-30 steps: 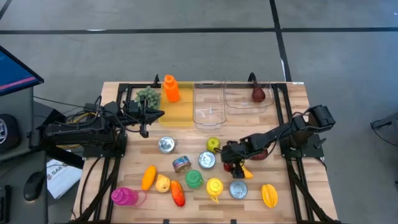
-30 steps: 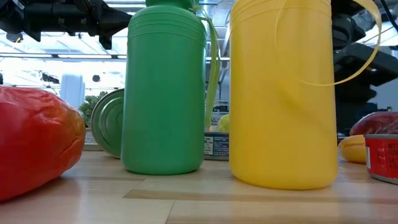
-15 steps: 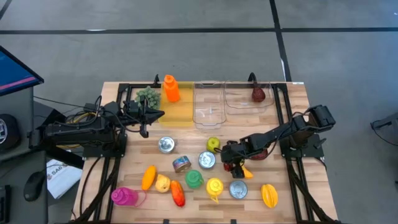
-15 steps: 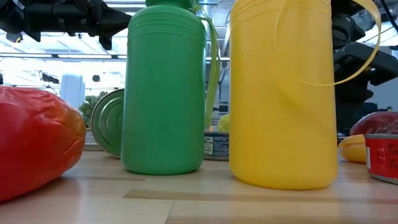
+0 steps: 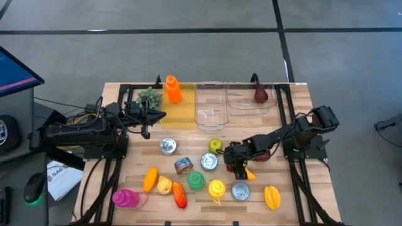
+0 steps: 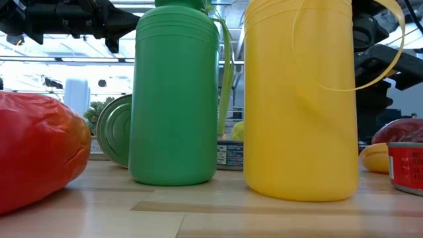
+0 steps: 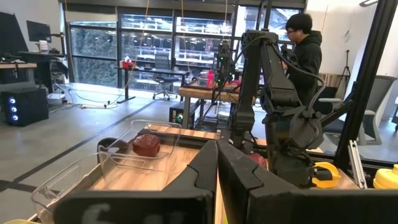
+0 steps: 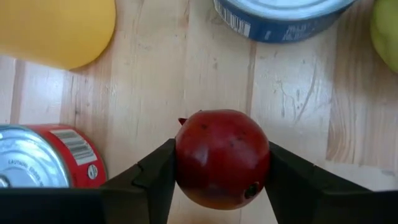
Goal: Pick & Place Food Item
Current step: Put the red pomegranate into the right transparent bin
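Dark red pomegranate [image 8: 222,158] between the black fingers [image 8: 149,177] of the right gripper [image 8: 221,180], red-labelled can [image 8: 43,155] beside it, blue-labelled can [image 8: 280,15] and yellow fruit [image 8: 59,28] beyond, pale wooden table [image 8: 155,87]

Robotics lab: large dark-framed windows [image 7: 149,46], wooden workbenches [image 7: 205,93] carrying other rigs, black desktop computer tower [image 7: 25,106], grey concrete floor [image 5: 188,56].
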